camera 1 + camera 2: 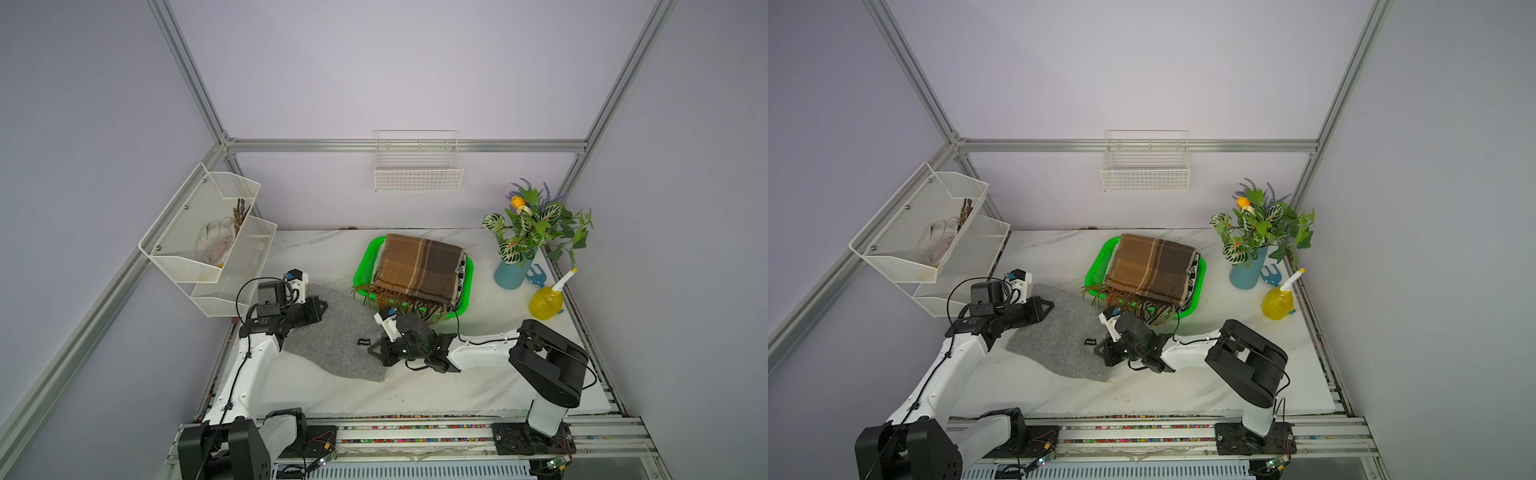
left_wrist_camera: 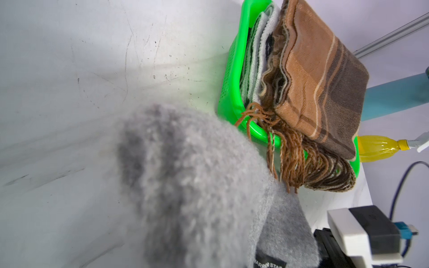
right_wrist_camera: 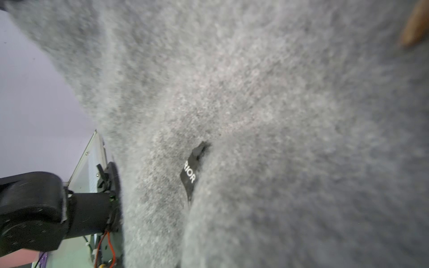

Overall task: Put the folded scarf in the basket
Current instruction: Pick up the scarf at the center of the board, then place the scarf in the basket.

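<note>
Grey scarf (image 1: 332,340), opposite edges tight between left fingers (image 1: 311,311) and right fingers (image 1: 380,353).

The grey scarf (image 1: 332,332) is thick, fuzzy, matt cloth with a smooth black woven label (image 1: 364,341). The basket (image 1: 363,266) is glossy, perforated green plastic. The brown scarf (image 1: 419,266) is flat-woven cloth fringed with twisted yarn. The bench (image 1: 415,390) is smooth, faintly scuffed and marble-patterned.

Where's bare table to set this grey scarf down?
Bare marble: near strip between grey scarf and front edge; rear patch between mesh shelf and green basket. Crowded: the piled basket, and around vase and yellow bottle.
</note>
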You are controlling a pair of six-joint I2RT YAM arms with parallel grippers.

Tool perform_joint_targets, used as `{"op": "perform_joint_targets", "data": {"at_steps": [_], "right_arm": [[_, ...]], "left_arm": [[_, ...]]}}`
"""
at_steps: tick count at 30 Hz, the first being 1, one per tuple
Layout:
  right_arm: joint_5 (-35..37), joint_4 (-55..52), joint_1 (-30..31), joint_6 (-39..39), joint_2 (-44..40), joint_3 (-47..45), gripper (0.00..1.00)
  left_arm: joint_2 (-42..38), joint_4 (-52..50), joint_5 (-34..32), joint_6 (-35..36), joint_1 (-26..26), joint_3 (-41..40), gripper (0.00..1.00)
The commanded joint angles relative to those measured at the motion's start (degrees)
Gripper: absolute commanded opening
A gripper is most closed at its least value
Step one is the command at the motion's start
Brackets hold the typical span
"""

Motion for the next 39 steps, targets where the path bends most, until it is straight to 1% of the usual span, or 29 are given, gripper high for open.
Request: {"op": "perform_joint_targets", "data": {"at_steps": [1, 3, 5, 9, 11, 12, 16, 19, 20, 23, 28, 31, 34, 39], "right_arm": [[1.3, -3.5, 1.7, -1.4, -4.1, 2.4, 0.0], [0.2, -2.9, 2.0, -0.4, -5.2, 2.6, 0.0], [0.5, -4.8, 2.6, -0.7, -6.2, 4.1, 0.0], [2.6, -9.8, 3.2, -2.3, -9.3, 6.7, 0.0], [4.4, -12.0, 3.2, -3.1, -11.6, 6.8, 0.0], [5.8, -13.1, 3.2, -3.6, -15.1, 6.8, 0.0], [10.0, -15.3, 3.1, -5.3, -21.6, 6.3, 0.0], [12.8, -18.9, 1.8, -6.5, -24.3, 7.5, 0.0], [12.9, -20.1, 1.0, -6.7, -24.6, 8.0, 0.0], [14.0, -23.9, -2.0, -7.7, -26.6, 8.9, 0.0], [11.1, -27.0, -11.7, -8.2, -29.9, 7.8, 0.0], [11.5, -29.2, -16.8, -9.2, -29.9, 8.2, 0.0], [8.6, -29.4, -21.6, -9.4, -28.5, 8.3, 0.0], [6.5, -28.5, -27.5, -9.5, -25.5, 8.4, 0.0]], "left_arm": [[-5.9, -2.2, 1.5, 0.3, -0.3, 4.4, 0.0], [-8.4, -2.5, 2.9, 0.0, -0.3, 5.2, 0.0], [-9.7, -3.6, 3.1, -0.2, -0.3, 7.0, 0.0], [-10.3, -5.5, 6.5, -1.3, -0.5, 12.4, 0.0], [-10.4, -5.1, 6.7, -2.3, -1.3, 15.1, 0.0], [-10.0, -5.6, 6.9, -2.5, -1.8, 17.2, 0.0], [-8.4, -6.0, 5.9, -3.2, -3.3, 22.6, 0.0], [-4.6, -1.8, 8.6, -5.1, -4.2, 23.4, 0.0], [-3.4, -1.0, 8.2, -5.8, -5.0, 23.8, 0.0], [-0.5, 6.0, 3.5, -7.5, -9.6, 23.8, 0.0], [10.9, 11.9, 1.8, -7.4, -16.2, 31.6, 0.0], [18.9, 15.3, 2.3, -8.0, -18.5, 36.7, 0.0], [28.8, 16.2, 3.5, -8.0, -19.4, 42.8, 0.0], [39.9, 18.0, 4.7, -8.8, -19.4, 50.3, 0.0]]}}
